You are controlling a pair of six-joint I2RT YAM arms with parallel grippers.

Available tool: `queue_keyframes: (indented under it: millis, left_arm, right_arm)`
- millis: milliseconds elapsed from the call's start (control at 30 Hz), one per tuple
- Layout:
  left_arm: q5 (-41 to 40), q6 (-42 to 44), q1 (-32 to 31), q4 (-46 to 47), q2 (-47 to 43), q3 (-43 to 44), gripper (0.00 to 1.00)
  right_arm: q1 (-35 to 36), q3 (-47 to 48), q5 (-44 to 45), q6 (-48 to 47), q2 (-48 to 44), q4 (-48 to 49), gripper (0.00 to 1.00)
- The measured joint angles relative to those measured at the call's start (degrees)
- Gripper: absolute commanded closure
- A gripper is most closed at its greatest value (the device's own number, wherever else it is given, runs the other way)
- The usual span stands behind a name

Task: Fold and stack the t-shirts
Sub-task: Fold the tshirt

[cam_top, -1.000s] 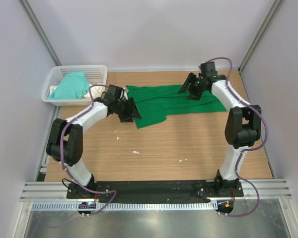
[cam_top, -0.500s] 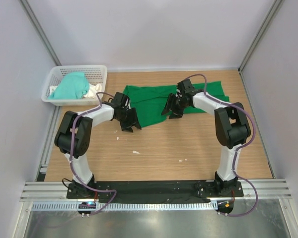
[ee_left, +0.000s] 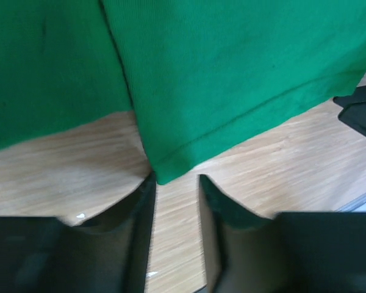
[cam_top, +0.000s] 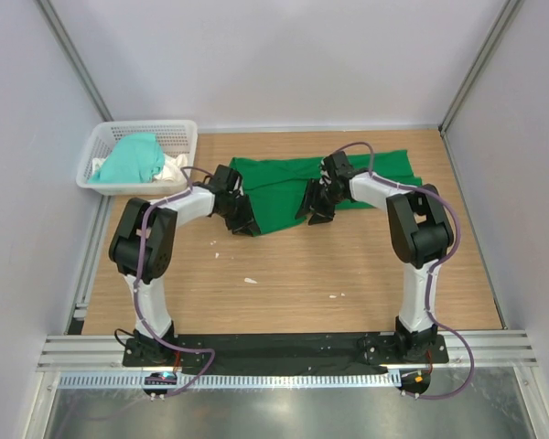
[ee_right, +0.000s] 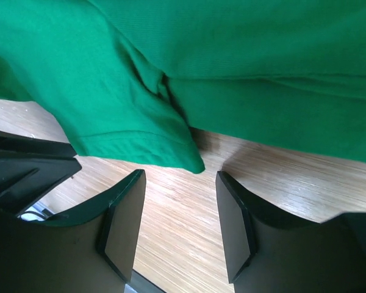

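Here, left gripper (ee_left: 175, 183): jaws part-open with a narrow gap, bare wood showing between them, nothing gripped
Right gripper (ee_right: 182, 177): jaws apart with a wider gap, nothing gripped
At left fingertips: a hemmed corner of the green t-shirt (ee_left: 232, 73) ends just at the mouth of the gap
At right fingertips: another hemmed corner of the same shirt lies just ahead of the gap, not between the pads
Green t-shirt position: spread, partly folded, across the far middle of the table (cam_top: 302, 274), both grippers at its near edge
Mint t-shirt (cam_top: 133, 157): bunched in the white basket (cam_top: 178, 133) at the far left corner, well apart from both grippers
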Motion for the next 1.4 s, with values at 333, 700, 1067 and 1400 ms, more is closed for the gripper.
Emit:
queue_keyframes:
  millis: [333,700,1067,1400]
  left_arm:
    - [-0.7,0.3,0.0,0.0,1.7,1.5,1.0]
    - [-1.7,-0.1,0.7,-4.3,2.3,13.4,1.0]
    - [-0.3,-3.2,5.4,-4.0,11.0,26.5,1.0]
    - [1.8,-4.2,6.2,-4.0,13.8,27.0,1.0]
  right_arm:
    - [0.2,1.7,-1.0,-0.3,2.7,0.8,0.91]
    - [-0.4,13.3,-2.1,3.4,4.5,-0.4,0.99]
    - [-3.1,28.1,-6.5,6.0,16.3,0.4,0.99]
    - [-4.6,28.1,-8.3,6.4,18.2,-0.2,0.99]
